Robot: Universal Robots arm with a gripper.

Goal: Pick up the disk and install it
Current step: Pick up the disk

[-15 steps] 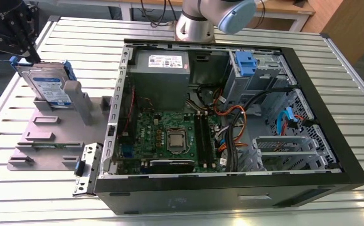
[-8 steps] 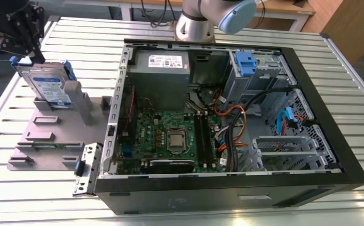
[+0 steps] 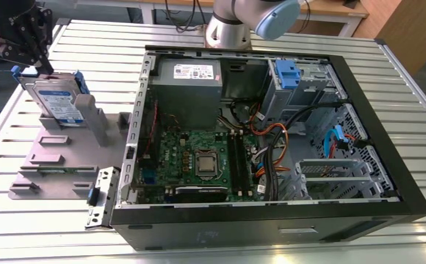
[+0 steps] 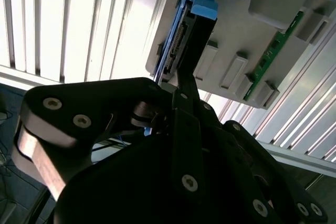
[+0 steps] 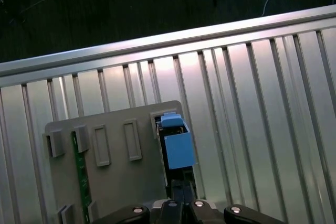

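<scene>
Worktop (image 3: pixel 52 220): ribbed metal slats are carrying everything in the scene; its bare ribs are also showing in both wrist views (image 5: pixel 252 103) (image 4: pixel 63 24).
Computer case (image 3: pixel 235 228): a black tower is lying on its side with the panel off, taking up the middle and the exterior view's right; a green motherboard (image 3: pixel 198 159) and a grey box with a white sticker (image 3: pixel 187 77) are sitting inside.
Arm (image 3: pixel 235 25): its grey column is rising just behind the case.
Fixture plate (image 3: pixel 59 165): a grey slotted plate is lying on the worktop just beside the case, on the exterior view's left.
Green circuit strip (image 5: pixel 80 171): it is sitting on edge in one of the plate's slots.
Disk (image 3: pixel 55 102): it is standing on edge in the plate's far slot, tilting slightly, label facing outward, well outside the case; its blue bracket (image 4: pixel 203 6) is capping the upper end.
Tool (image 3: pixel 44 69): it is hanging right at the disk's upper end, at the blue bracket; whether it is gripping the disk or merely touching it, I cannot tell.
</scene>
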